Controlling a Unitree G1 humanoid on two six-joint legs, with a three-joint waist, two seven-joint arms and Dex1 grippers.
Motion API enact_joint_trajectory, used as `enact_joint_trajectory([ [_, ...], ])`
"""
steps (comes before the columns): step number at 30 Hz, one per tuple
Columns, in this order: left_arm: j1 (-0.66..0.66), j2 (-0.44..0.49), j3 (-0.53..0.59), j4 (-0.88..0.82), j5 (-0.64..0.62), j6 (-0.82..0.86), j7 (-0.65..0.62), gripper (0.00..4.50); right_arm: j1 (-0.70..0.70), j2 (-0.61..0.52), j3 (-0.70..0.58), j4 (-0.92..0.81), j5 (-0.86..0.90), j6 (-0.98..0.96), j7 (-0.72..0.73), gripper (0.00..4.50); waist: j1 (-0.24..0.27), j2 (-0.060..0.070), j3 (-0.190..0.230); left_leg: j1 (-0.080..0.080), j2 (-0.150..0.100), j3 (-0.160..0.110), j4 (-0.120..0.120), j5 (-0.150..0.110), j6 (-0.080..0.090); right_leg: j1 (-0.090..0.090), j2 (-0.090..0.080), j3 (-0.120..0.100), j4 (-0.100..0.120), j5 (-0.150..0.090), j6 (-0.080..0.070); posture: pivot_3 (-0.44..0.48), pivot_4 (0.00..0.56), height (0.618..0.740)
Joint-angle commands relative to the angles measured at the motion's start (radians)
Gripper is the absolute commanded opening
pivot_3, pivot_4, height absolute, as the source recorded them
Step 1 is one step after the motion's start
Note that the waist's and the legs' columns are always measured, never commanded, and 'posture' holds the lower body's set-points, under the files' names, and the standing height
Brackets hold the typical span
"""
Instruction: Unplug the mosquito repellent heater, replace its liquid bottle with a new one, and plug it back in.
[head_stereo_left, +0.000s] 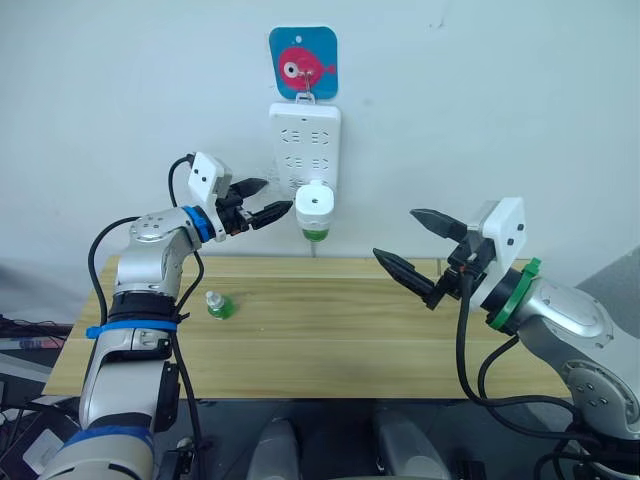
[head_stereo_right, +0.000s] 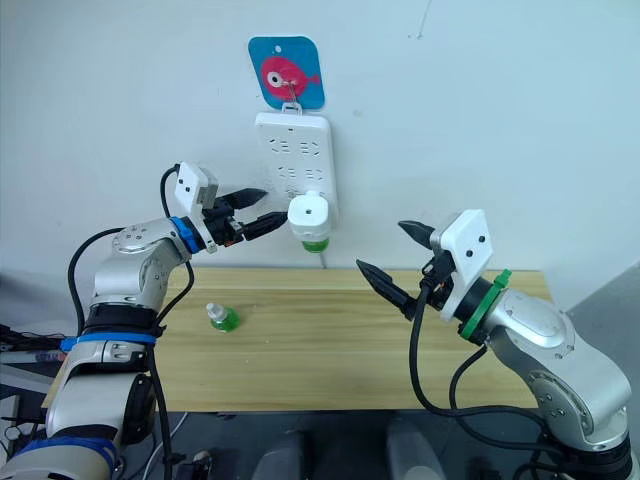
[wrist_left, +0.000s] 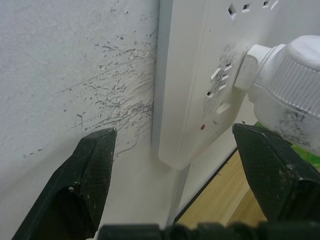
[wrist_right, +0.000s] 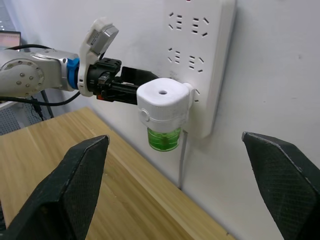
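Note:
The white mosquito repellent heater (head_stereo_left: 314, 204) is plugged into the bottom of a white power strip (head_stereo_left: 304, 140) hanging on the wall. A green liquid bottle (head_stereo_left: 315, 234) hangs under the heater. A second green bottle (head_stereo_left: 218, 305) with a white cap lies on the wooden table (head_stereo_left: 330, 330). My left gripper (head_stereo_left: 265, 201) is open, just left of the heater, its fingertips (wrist_left: 92, 165) close to the strip's edge. My right gripper (head_stereo_left: 415, 245) is open, lower and to the right of the heater, well apart from it. In the right wrist view the heater (wrist_right: 162, 102) sits between the wide-spread fingers.
A blue card with a red fish (head_stereo_left: 303, 62) hangs above the strip. The strip's thin cord (head_stereo_left: 311, 247) drops behind the table. The table's back edge meets the white wall.

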Motion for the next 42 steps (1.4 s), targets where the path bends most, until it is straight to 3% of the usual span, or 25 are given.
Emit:
enact_joint_trajectory([
  [1, -0.051, -0.023, -0.005, -0.03, -0.007, -0.027, -0.013, 4.01, -0.012, 0.008, -0.013, -0.041, 0.023, -0.009, -0.01, 4.5, 0.004, 0.002, 0.003, -0.002, -0.001, -0.002, 0.002, 0.0, 0.0, 0.0, 0.0, 0.0, 0.0, 0.0, 0.0, -0.217, 0.218, 0.725],
  [7, -0.031, -0.03, 0.008, -0.075, -0.021, -0.015, -0.014, 4.01, -0.004, 0.01, -0.007, -0.047, 0.028, -0.011, -0.02, 4.5, 0.008, 0.003, 0.004, -0.008, -0.002, -0.004, 0.005, 0.0, 0.0, -0.004, -0.001, -0.001, 0.0, 0.002, 0.002, -0.22, 0.219, 0.725],
  [13, 0.013, -0.055, 0.016, -0.097, 0.007, -0.116, 0.035, 4.01, 0.002, 0.007, 0.0, -0.048, 0.024, -0.018, -0.013, 4.5, 0.01, 0.004, 0.007, -0.01, -0.002, -0.005, 0.004, 0.0, 0.0, -0.005, -0.001, -0.002, 0.0, 0.002, 0.002, -0.22, 0.219, 0.725],
  [22, 0.052, -0.079, 0.021, -0.125, 0.005, -0.136, 0.078, 4.01, -0.002, 0.002, -0.001, -0.042, 0.025, -0.018, -0.006, 4.5, -0.013, 0.004, 0.007, -0.009, -0.001, -0.004, 0.003, 0.0, 0.0, -0.006, 0.0, -0.002, 0.0, 0.002, 0.002, -0.216, 0.219, 0.725],
  [34, 0.009, -0.064, -0.004, -0.157, -0.037, -0.047, -0.04, 4.01, -0.007, 0.001, 0.0, -0.045, 0.04, -0.012, 0.005, 4.5, -0.018, 0.004, 0.008, -0.009, -0.001, -0.003, 0.002, 0.0, 0.0, -0.006, 0.0, -0.001, -0.001, 0.002, 0.002, -0.217, 0.216, 0.725],
  [42, 0.006, -0.063, -0.012, -0.181, -0.038, -0.013, -0.058, 1.57, -0.017, 0.006, 0.032, -0.067, 0.041, 0.021, -0.041, 4.5, -0.017, 0.004, 0.008, -0.01, -0.001, -0.003, 0.002, 0.0, 0.0, -0.006, 0.0, -0.001, -0.001, 0.002, 0.002, -0.216, 0.216, 0.725],
])
